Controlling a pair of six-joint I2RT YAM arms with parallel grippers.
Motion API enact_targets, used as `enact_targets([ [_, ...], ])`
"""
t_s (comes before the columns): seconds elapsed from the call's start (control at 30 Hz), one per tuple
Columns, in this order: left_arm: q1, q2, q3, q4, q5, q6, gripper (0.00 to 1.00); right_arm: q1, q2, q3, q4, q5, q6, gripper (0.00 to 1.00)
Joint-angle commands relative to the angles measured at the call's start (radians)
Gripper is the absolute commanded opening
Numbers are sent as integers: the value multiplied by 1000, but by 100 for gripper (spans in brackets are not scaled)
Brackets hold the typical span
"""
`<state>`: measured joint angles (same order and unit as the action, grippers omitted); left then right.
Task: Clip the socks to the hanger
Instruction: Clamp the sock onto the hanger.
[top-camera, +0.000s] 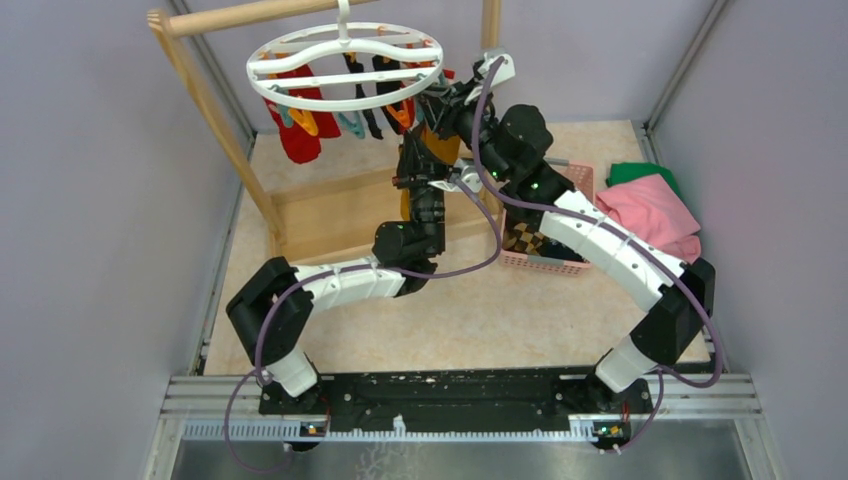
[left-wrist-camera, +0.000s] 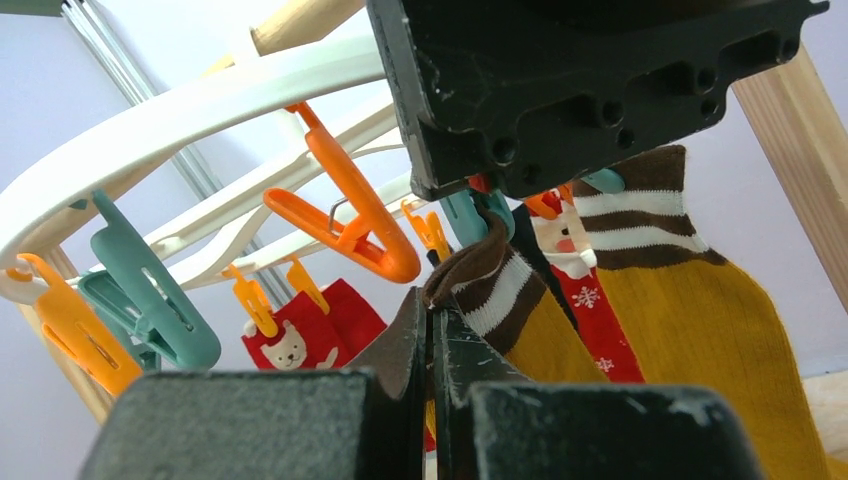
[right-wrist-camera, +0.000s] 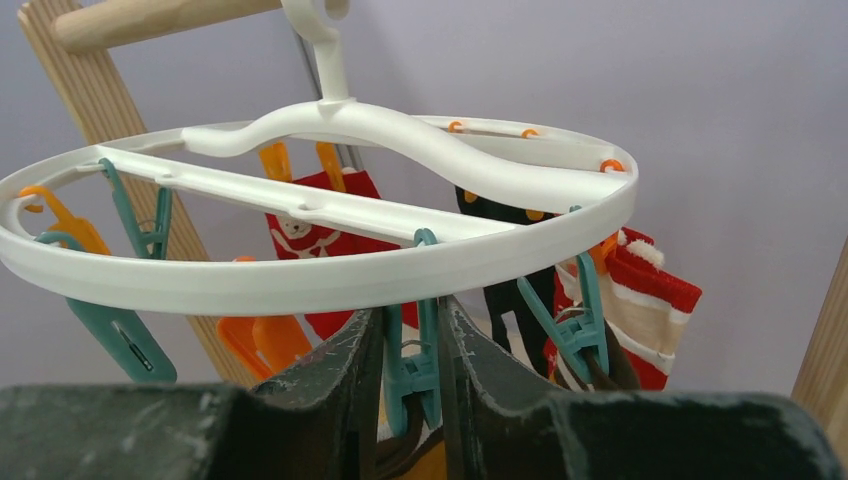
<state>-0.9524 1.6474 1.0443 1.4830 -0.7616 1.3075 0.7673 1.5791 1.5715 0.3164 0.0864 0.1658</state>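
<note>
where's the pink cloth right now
In the top external view the pink cloth lies at the table's right side, partly over a green cloth, just right of the pink basket.

The right end effector (left-wrist-camera: 590, 90) hides the top of the mustard sock (left-wrist-camera: 700, 330), whose toe runs off frame.

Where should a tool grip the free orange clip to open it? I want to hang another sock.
Squeeze the two splayed handle ends of the orange clip, not its closed tip. It hangs tilted under the hanger with both handle faces exposed, so coming up from below looks best.
</note>
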Motion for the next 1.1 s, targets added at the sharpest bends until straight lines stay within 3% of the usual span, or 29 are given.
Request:
enact_targets([
  [0.0, -5, 26, 49, -43, -4, 16, 0, 33, -26, -28, -20, -13, 14, 25],
  [0.2, -5, 30, 58, -79, 1, -21, 0, 33, -43, -48, -6, -22, 17, 35],
  [0.5, -9, 65, 98, -124, 8, -77, 1, 33, -64, -73, 11, -20, 17, 44],
  [0.67, -11, 93, 122, -124, 10, -95, 18, 24, -74, -84, 16, -22, 16, 46],
  [0.87, -20, 80, 96, -147, 27, -165, 48, 1, -88, -96, 21, -45, 21, 49],
  [1.07, -37, -45, -26, -337, 109, -416, 68, -31, -120, -147, 62, -162, 9, 60],
])
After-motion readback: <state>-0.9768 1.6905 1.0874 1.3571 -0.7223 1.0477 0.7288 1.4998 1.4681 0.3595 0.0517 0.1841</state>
